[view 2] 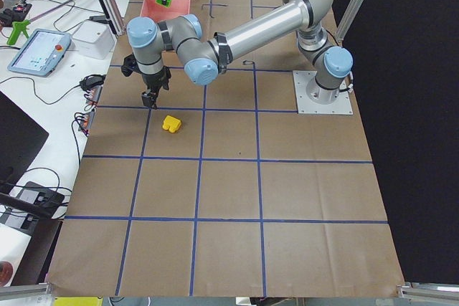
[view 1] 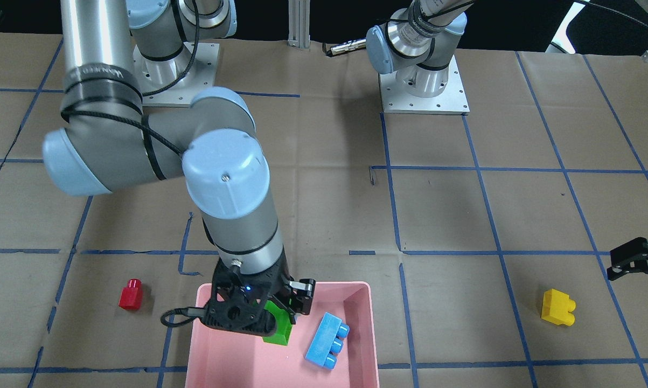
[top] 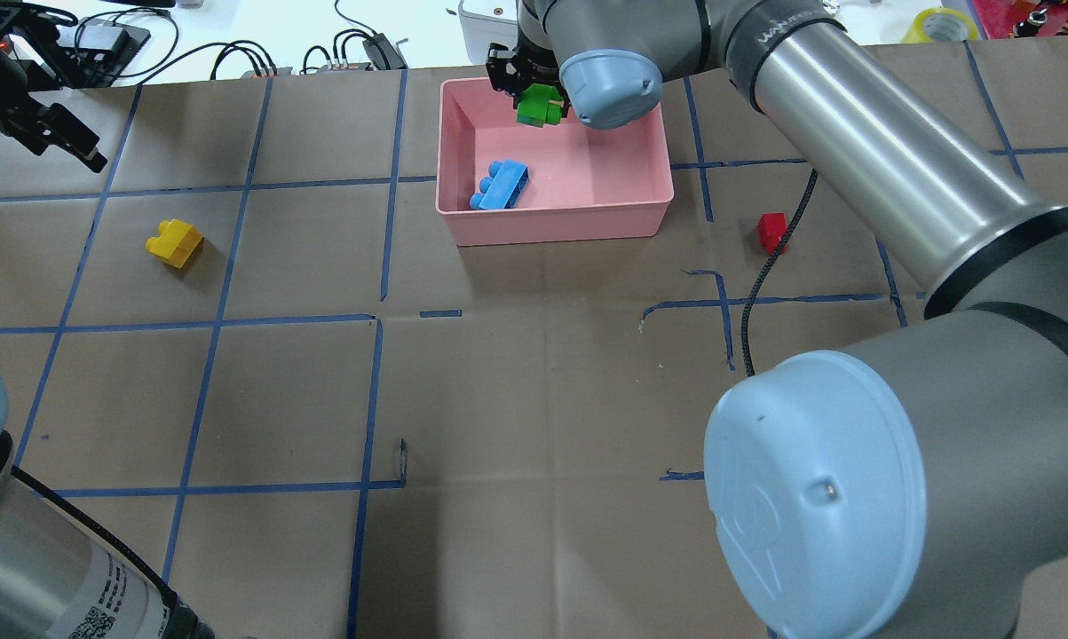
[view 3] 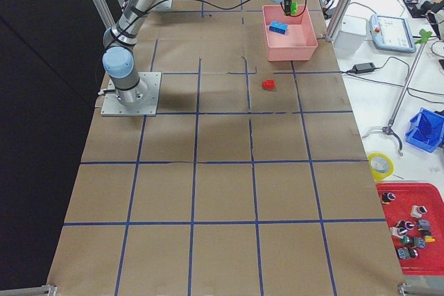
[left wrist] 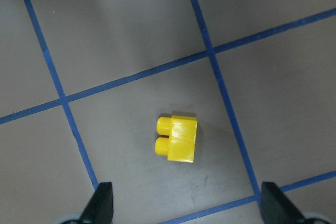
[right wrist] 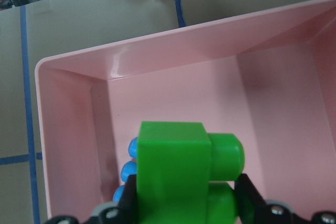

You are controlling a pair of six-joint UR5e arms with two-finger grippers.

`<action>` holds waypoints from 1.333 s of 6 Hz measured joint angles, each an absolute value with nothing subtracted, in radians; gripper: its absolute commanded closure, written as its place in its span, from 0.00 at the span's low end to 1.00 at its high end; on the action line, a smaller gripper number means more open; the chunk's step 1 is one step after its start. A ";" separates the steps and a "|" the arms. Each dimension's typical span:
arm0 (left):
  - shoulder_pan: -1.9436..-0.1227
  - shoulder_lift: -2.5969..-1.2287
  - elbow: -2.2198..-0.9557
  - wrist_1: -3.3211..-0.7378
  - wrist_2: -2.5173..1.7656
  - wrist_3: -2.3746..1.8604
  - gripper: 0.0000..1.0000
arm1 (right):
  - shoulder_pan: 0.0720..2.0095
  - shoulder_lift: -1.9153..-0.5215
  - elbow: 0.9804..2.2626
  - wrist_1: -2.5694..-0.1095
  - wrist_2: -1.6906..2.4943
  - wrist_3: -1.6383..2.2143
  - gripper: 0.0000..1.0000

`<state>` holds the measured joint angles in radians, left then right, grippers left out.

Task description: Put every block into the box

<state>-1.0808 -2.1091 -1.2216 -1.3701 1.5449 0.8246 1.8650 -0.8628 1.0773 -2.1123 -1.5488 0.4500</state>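
Observation:
My right gripper [view 1: 278, 318] is shut on the green two-stud brick [view 1: 278, 327], held over the far-side part of the pink box [view 1: 374, 345]; the brick shows at the lower middle of the right wrist view [right wrist: 181, 177]. The light-blue three-stud brick [top: 501, 185] lies inside the box. The yellow brick [left wrist: 177, 138] lies on the table on my left side, below my open, empty left gripper [left wrist: 189, 205]. The small red brick [top: 771, 232] stands on the table to the right of the box.
Brown paper with blue tape grid lines covers the table. A black cable [top: 764, 275] hangs from my right arm near the red brick. Both arm bases [view 1: 423, 86] stand on the robot's side of the table. Cables and devices lie beyond the table's far edge [top: 232, 62].

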 measured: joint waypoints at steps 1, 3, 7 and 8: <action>-1.082 -2.141 -1.237 -1.365 1.521 0.788 0.00 | 1.867 -0.855 1.075 -2.123 -1.552 0.442 0.00; -1.084 -2.190 -1.289 -1.307 1.499 0.771 0.01 | 1.848 -0.866 1.080 -2.093 -1.564 0.358 0.00; -1.082 -2.218 -1.458 -1.020 1.504 0.862 0.01 | 1.550 -1.123 1.318 -1.902 -1.646 0.017 0.04; -1.082 -2.224 -1.482 -0.982 1.504 0.888 0.01 | 1.490 -1.140 1.401 -1.987 -1.646 -0.068 0.04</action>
<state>-1.0825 -2.2240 -1.4819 -0.9823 1.5043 0.8877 1.4895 -1.1396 1.4009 -1.9867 -1.6458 -0.0682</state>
